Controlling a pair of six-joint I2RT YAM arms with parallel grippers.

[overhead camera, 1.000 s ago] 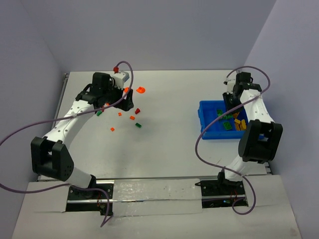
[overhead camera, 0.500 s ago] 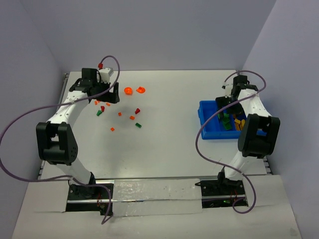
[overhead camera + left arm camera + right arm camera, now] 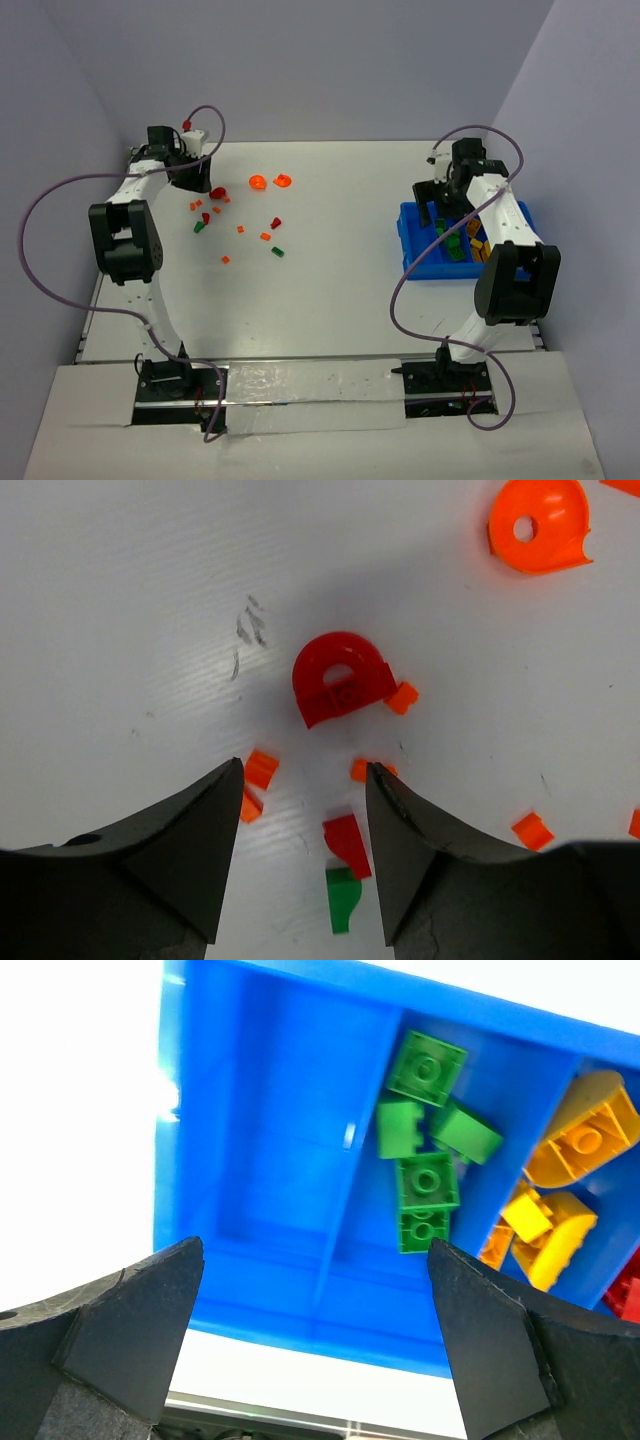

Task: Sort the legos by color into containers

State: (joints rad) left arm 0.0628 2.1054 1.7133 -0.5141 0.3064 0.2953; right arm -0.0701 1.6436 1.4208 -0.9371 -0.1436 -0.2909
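Both jaws open; R over bin [image 3: 250, 1110] edge, L over legos [image 3: 340, 678]

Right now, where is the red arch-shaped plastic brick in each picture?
Top external: red arch-shaped plastic brick, upper left.
Left wrist: the brick sits at centre.
Right wrist: not in it.
Shared landmark: round orange plastic piece with a hole, up-right of it.

Loose legos [image 3: 240, 225] lie scattered across the far left of the table [image 3: 330, 300]. There's a red arch piece [image 3: 340, 680] lying flat, an orange round piece [image 3: 538, 522] with a hole, tiny orange bricks around them, and a red brick [image 3: 347, 842] touching a green brick [image 3: 342, 900]. Over on the right, the blue bin [image 3: 250, 1110] holds green bricks [image 3: 425, 1175] in one compartment and yellow bricks [image 3: 575, 1145] in the next.
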